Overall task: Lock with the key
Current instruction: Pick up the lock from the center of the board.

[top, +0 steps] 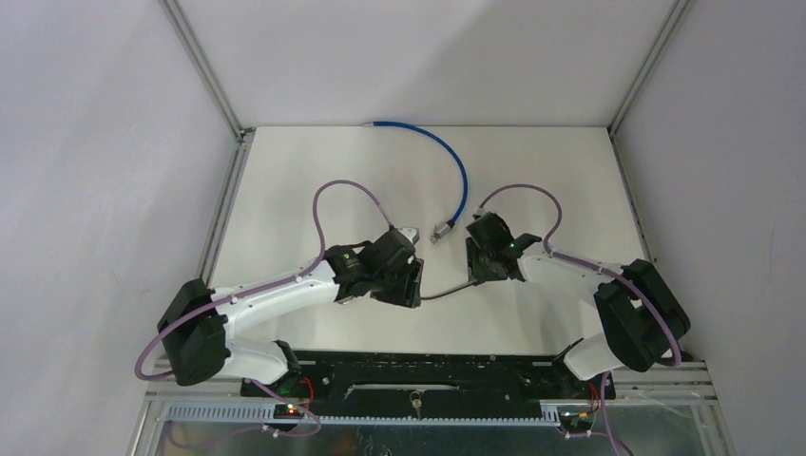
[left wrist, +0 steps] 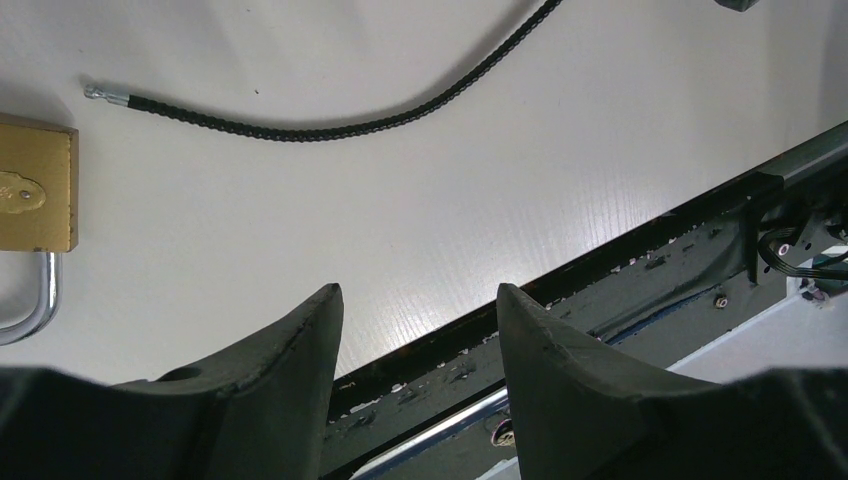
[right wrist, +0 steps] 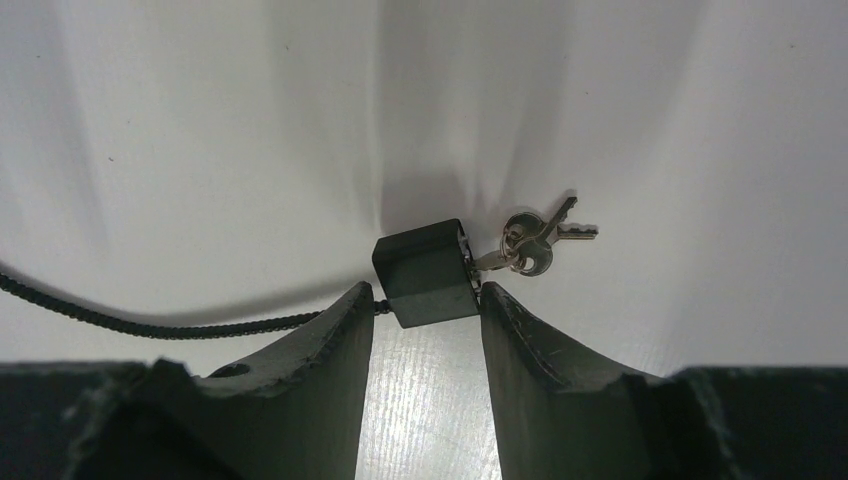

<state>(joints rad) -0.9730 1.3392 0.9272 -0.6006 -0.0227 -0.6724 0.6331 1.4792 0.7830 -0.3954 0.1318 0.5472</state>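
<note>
Several keys point(right wrist: 535, 245) bunched, overlapping, brass padlock point(left wrist: 35, 185) cut by frame edge

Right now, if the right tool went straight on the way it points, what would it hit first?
Probably the dark lock block, directly ahead and very close; the keys lie just beside it.

Bright diffuse light leaves soft shadows, mild glare on the table point(left wrist: 440, 285).
</note>
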